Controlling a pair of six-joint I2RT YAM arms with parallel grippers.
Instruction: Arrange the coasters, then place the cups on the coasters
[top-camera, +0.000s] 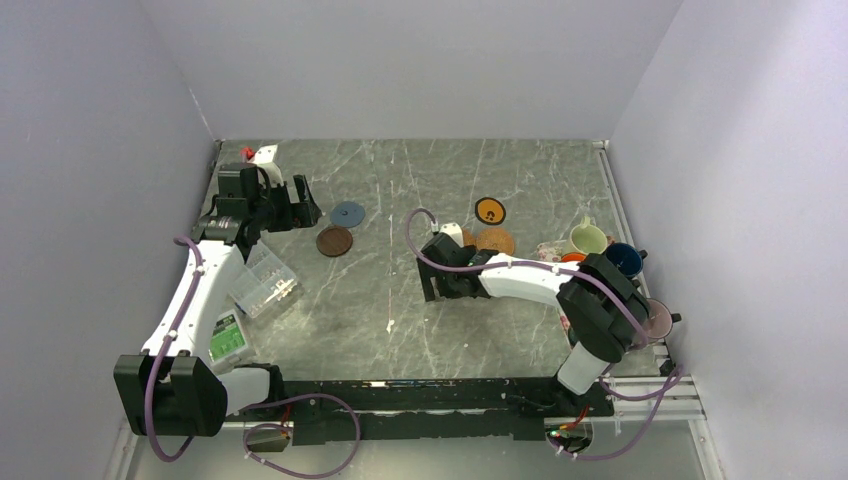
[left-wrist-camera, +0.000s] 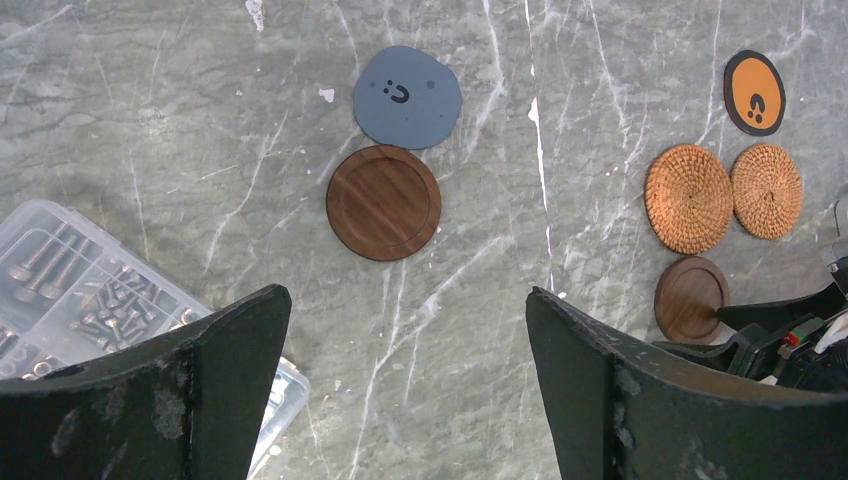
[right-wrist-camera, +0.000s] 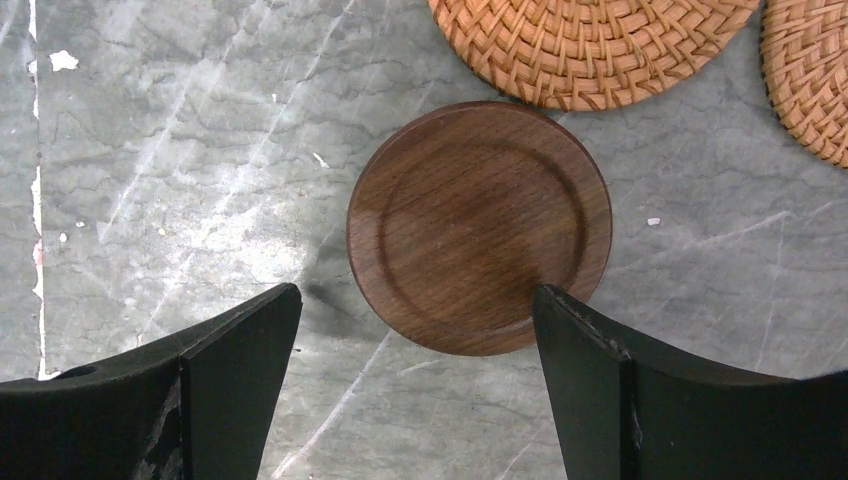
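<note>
Right jaws, open, hover over a brown coaster (right-wrist-camera: 480, 228) near two woven coasters (right-wrist-camera: 590, 50). Left jaws, open, hang near a second brown coaster (left-wrist-camera: 383, 203) beside a blue coaster (left-wrist-camera: 407, 97). The cups (top-camera: 588, 238) cluster at the right edge of the counter (top-camera: 350, 320).

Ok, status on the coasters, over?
Left end effector open, empty. Right end effector open over dark brown coaster, not gripping. Cups off coasters, far right. Nothing blocking.

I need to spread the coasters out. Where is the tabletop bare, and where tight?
Bare marble: between the left dark brown coaster and the right gripper; the far strip behind the blue-grey coaster; the near strip right of the clear box. Crowded: the cups at the right edge, woven coasters beside them.
</note>
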